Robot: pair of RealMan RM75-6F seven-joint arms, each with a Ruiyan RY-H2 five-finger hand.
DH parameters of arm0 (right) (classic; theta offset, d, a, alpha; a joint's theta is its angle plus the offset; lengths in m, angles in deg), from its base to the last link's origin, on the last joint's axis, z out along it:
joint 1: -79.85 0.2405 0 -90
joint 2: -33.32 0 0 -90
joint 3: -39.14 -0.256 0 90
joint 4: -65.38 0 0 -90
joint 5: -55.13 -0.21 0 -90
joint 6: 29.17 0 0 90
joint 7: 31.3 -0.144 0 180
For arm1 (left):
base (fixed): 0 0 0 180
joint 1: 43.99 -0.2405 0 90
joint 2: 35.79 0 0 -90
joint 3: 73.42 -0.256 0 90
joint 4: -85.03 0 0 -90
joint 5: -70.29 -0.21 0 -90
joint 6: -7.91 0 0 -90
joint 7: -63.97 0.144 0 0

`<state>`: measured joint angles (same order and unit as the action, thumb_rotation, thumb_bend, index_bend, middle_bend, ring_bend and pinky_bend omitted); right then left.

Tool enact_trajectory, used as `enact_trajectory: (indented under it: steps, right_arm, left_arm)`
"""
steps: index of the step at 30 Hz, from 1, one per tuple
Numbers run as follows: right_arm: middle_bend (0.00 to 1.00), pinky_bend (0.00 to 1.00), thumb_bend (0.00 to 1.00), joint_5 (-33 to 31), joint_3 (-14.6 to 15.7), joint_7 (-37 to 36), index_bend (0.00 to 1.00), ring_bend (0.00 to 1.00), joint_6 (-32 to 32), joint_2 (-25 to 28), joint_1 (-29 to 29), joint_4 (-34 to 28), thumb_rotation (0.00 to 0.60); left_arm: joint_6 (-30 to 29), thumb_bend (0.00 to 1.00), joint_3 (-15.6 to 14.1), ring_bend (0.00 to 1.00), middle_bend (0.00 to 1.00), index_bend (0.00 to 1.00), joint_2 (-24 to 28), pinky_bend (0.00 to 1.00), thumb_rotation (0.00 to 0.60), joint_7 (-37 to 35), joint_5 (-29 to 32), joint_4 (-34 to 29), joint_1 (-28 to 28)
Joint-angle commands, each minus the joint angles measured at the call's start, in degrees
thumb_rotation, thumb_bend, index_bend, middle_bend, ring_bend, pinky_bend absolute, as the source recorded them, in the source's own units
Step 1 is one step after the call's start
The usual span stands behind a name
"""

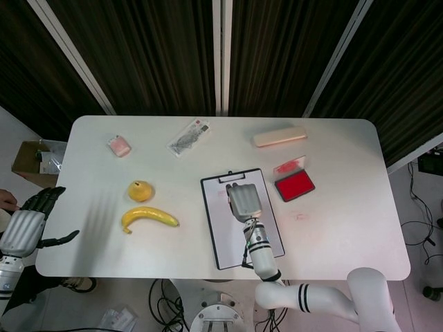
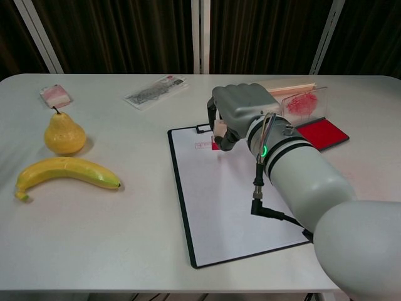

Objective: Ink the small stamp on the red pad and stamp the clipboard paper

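Observation:
My right hand (image 2: 237, 113) (image 1: 243, 201) grips the small stamp (image 2: 219, 133), its red base low over the upper part of the clipboard paper (image 2: 238, 194) (image 1: 235, 232). A faint red print (image 2: 202, 145) shows on the paper just left of the stamp. The red ink pad (image 2: 322, 132) (image 1: 294, 186) lies open to the right of the clipboard, its clear lid (image 2: 302, 103) stained red. My left hand (image 1: 28, 225) hangs off the table's left edge, fingers spread, holding nothing.
A pear (image 2: 64, 133) and a banana (image 2: 66, 172) lie on the left of the table. A pink packet (image 2: 56, 96), a plastic-wrapped item (image 2: 155, 91) and a beige case (image 1: 279, 136) sit along the far side. A faint red smudge (image 1: 300, 216) marks the table right of the clipboard.

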<state>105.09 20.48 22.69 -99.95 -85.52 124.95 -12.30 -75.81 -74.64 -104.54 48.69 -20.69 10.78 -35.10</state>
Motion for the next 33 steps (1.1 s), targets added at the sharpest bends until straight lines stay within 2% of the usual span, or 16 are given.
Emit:
enact_trajectory:
  steps: [1, 20, 33]
  right_arm:
    - [0.65, 0.93, 0.41, -0.69, -0.46, 0.76, 0.75, 0.83, -0.07, -1.16, 0.75, 1.24, 0.600]
    - [0.65, 0.93, 0.41, -2.79, -2.70, -1.41, 0.75, 0.83, 2.42, -7.08, 3.19, 10.49, 0.600]
    - [0.65, 0.93, 0.41, -3.65, -4.55, -0.83, 0.75, 0.83, 3.17, -8.40, 4.78, 12.54, 0.600]
  left_arm:
    - [-0.02, 0.10, 0.00, 0.09, 0.09, 0.08, -0.01, 0.18, 0.214, -0.07, -0.10, 0.09, 0.02]
    - [-0.08, 0.11, 0.20, 0.09, 0.09, 0.08, -0.24, 0.18, 0.216, -1.82, 0.17, 1.57, -0.14]
    - [0.15, 0.10, 0.13, 0.09, 0.09, 0.08, -0.59, 0.18, 0.216, -2.81, 0.26, 2.81, -0.20]
